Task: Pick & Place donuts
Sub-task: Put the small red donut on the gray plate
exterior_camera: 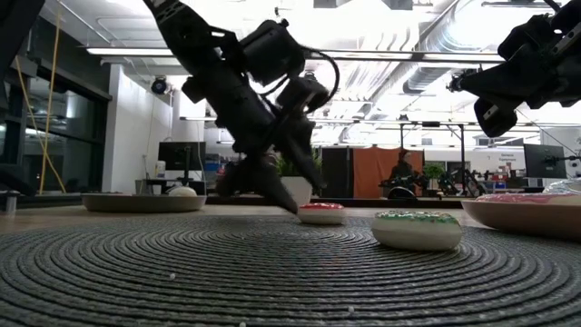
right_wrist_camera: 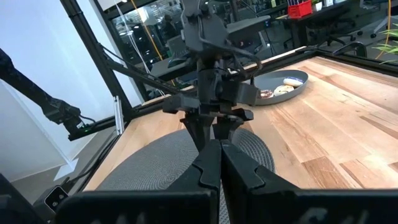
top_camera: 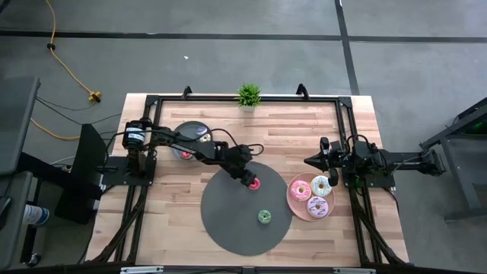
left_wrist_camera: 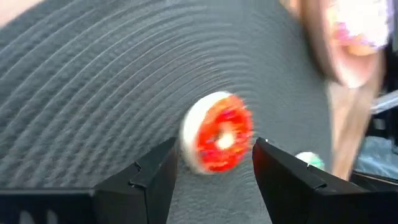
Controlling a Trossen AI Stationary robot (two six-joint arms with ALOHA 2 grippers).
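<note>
A small red-frosted donut lies flat on the round dark grey mat, as the low view shows. My left gripper reaches down to it from the table's left, open, one finger on each side of it. A tiny green donut rests on the same mat nearer the front. The pink, white and lilac donuts sit on the pink plate. My right gripper waits shut above the table's right side. My left gripper stands with its fingers beside the red donut's rim, slanting down from the table's left. The donut rests on the mat. Whether either finger touches it, I cannot tell.
A dark grey plate with a few tiny donuts sits at the far left, behind my left arm. A small potted plant stands at the far edge. Black frame rails run along the table's sides. Bare wood lies between the mat and the far edge.
</note>
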